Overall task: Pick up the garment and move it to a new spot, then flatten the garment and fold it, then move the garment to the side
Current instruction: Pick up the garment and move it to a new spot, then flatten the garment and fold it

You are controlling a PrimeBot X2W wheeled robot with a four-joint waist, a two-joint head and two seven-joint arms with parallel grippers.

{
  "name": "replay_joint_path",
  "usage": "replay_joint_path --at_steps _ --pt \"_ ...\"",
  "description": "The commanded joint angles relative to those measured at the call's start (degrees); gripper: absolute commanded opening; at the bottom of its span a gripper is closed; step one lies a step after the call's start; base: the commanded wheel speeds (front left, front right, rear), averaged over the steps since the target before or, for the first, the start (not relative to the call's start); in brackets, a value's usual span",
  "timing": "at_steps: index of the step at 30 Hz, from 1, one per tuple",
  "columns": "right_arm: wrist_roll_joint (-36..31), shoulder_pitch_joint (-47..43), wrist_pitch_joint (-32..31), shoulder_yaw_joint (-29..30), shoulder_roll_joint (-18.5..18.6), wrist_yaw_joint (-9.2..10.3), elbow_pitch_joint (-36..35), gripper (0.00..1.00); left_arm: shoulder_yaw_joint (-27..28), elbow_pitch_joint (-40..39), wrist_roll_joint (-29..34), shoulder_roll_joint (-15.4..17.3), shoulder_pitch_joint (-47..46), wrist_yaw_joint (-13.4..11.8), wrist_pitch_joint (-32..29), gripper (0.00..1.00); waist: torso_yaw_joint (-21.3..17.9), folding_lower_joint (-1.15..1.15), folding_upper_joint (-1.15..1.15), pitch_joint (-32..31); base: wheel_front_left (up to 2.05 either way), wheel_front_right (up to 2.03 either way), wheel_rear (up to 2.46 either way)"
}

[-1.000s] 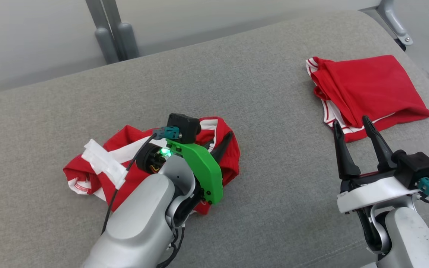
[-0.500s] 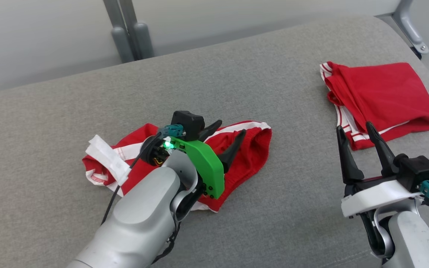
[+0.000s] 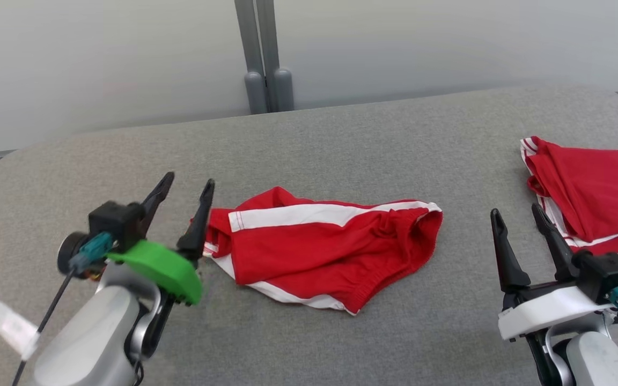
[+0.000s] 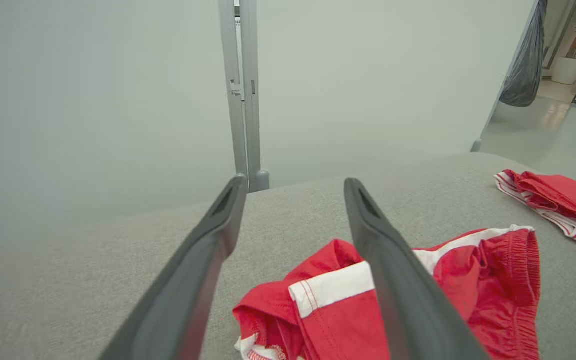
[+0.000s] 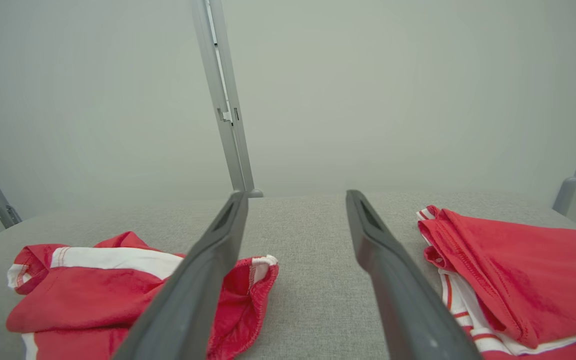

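Observation:
The garment point(image 3: 325, 249), red shorts with white stripes, lies loosely spread in the middle of the grey cushion point(image 3: 341, 134); it also shows as the garment point(image 4: 418, 290) and the garment point(image 5: 93, 295) in the wrist views. My left gripper point(image 3: 185, 206) hovers open just left of the garment's left end, nothing between its fingers point(image 4: 203, 265). My right gripper point(image 3: 518, 230) stands open and empty to the right of the garment, with bare cushion between them.
A second red garment point(image 3: 593, 198), folded, lies at the cushion's right edge, just beyond my right gripper; it shows as the folded garment point(image 5: 513, 275) too. A grey metal post point(image 3: 263, 59) stands behind the cushion against a pale wall. The cushion's rounded left corner is near my left arm.
My left gripper opened, let go of the garment and drew back to the left. The garment now lies spread out wider. The head camera turned, shifting the whole scene rightward in the picture.

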State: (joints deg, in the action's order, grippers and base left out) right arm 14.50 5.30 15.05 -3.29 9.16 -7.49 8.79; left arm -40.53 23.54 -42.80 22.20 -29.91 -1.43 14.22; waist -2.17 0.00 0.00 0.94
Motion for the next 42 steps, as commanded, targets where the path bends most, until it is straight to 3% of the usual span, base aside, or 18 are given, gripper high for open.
replay_joint_path --at_steps 1,4,7,14,22,25,32,42 --pt "0.13 -1.33 0.16 0.29 -0.30 -0.01 -0.24 1.00 1.13 -2.03 0.44 1.38 3.21 -1.39 0.59 1.00 2.02 0.00 0.00 -1.82 0.00 0.00 0.00" --pt "0.07 -2.13 0.16 0.38 -0.73 -0.01 -0.28 1.00 3.68 -6.99 1.86 4.04 8.49 -4.36 0.94 1.00 2.52 0.00 0.00 -2.10 0.00 0.00 0.00" --pt "0.18 -3.21 0.16 0.31 -1.04 -0.01 -0.30 1.00 7.49 -12.13 3.72 4.71 14.55 -6.88 0.97 1.00 3.04 0.00 0.00 -2.19 0.00 0.00 0.00" --pt "0.72 -5.27 0.16 -0.20 -1.18 -0.01 -0.32 1.00 18.22 -21.50 10.46 0.45 27.98 -8.74 0.97 1.00 3.07 0.00 0.00 -2.33 0.00 0.00 0.00" --pt "1.50 -5.75 0.16 -1.66 -0.40 -0.02 -0.46 1.00 25.33 -22.23 15.24 -5.55 34.49 -4.99 0.97 1.00 3.70 0.00 0.00 -2.42 0.00 0.00 0.00" --pt "4.28 -5.61 -0.06 -6.15 0.29 -0.02 0.70 1.00 26.72 -21.56 16.72 -6.64 34.28 -3.36 0.97 1.00 4.27 0.00 0.00 -2.43 0.00 0.00 0.00" --pt "15.34 -3.48 -8.10 -19.85 4.02 -0.02 4.68 1.00 28.08 -19.38 18.88 -8.97 33.45 -0.56 0.97 1.00 7.16 0.00 0.00 -2.66 0.00 0.00 0.00" --pt "20.19 1.30 -11.24 -24.49 3.34 -0.02 14.86 1.00 27.89 -16.64 20.42 -10.93 31.51 2.18 0.98 1.00 13.56 0.00 0.00 -1.23 0.00 0.00 0.00"
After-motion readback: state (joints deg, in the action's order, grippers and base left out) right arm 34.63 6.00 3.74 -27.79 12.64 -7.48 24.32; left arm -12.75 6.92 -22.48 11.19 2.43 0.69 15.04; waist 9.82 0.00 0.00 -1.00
